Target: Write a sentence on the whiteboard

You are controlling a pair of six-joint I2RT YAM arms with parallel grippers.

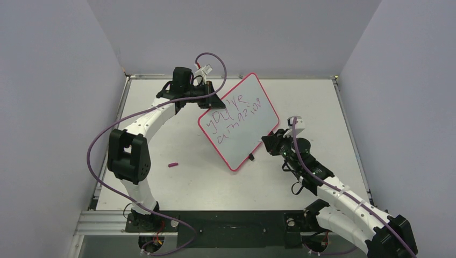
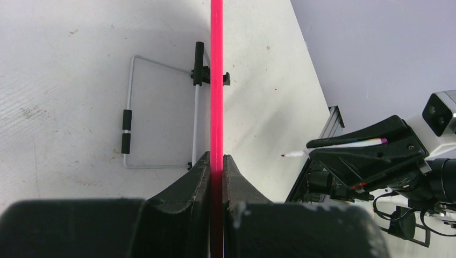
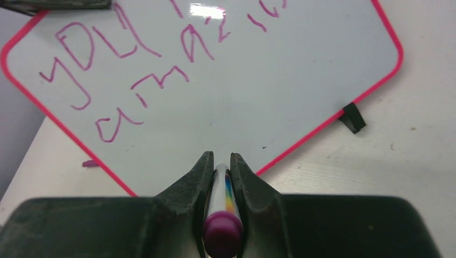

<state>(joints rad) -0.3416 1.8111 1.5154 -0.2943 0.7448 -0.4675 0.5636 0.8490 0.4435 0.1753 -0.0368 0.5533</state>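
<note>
Whiteboard (image 1: pixel 239 121): mid-table, off flat, turned corner-down like a diamond, face toward the right arm. Low corner is near the table (image 1: pixel 177 188); can't tell if it touches.

Sentence (image 1: pixel 236 115): two lines of pinkish-purple scrawl across the upper half. Top line reads roughly "you're", second roughly "amazin", with the last strokes running toward the right rim. The lower part of the board is blank.

Left gripper (image 2: pixel 216 161): closed on the board's red-pink rim at the upper-left edge. In the wrist view the board is edge-on, running straight up from between the fingers, both pads hard against it.

Wire stand (image 2: pixel 132 121): thin bent wire with black sleeves, fixed to the rim by a black clip (image 2: pixel 200 75) and lying on the back side of the board.

A second black clip tab (image 3: pixel 353 117) sits on the lower-right rim.

Right gripper (image 3: pixel 220 158): clamped on a marker (image 3: pixel 221 204) with a white barrel, rainbow stripe and purple end cap toward the camera. The marker points at the blank lower area of the board. Its tip is hidden by the fingers in the right wrist view. The left wrist view shows the tip (image 2: pixel 285 155) with a gap to the board edge. From above, the gripper sits just beside the board's lower-right edge.

A small purple piece (image 1: pixel 172 165), cap-like, lies on the table left of the board, between it and the left arm, well apart from both.
</note>
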